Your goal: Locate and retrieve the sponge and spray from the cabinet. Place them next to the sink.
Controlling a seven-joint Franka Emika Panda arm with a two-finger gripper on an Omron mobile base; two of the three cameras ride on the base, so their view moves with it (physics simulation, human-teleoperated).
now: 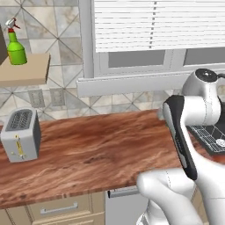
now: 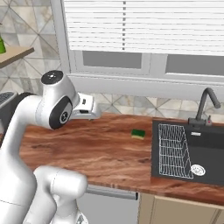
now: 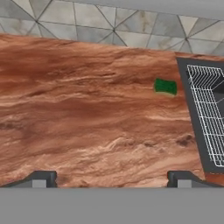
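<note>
Hand view shows the end effector (image 3: 112, 177) spread wide and empty above the wooden table (image 3: 78, 113). The sponge (image 3: 166, 86) lies flat on the table just beside the sink (image 3: 205, 113), so I judge that this half of the task is done. The spray (image 1: 16, 44) stands upright on the side shelf (image 1: 24, 70) of the cabinet, well apart from the arm. The next move calls for a long reach up and left to the bottle, with a grip around its body.
</note>
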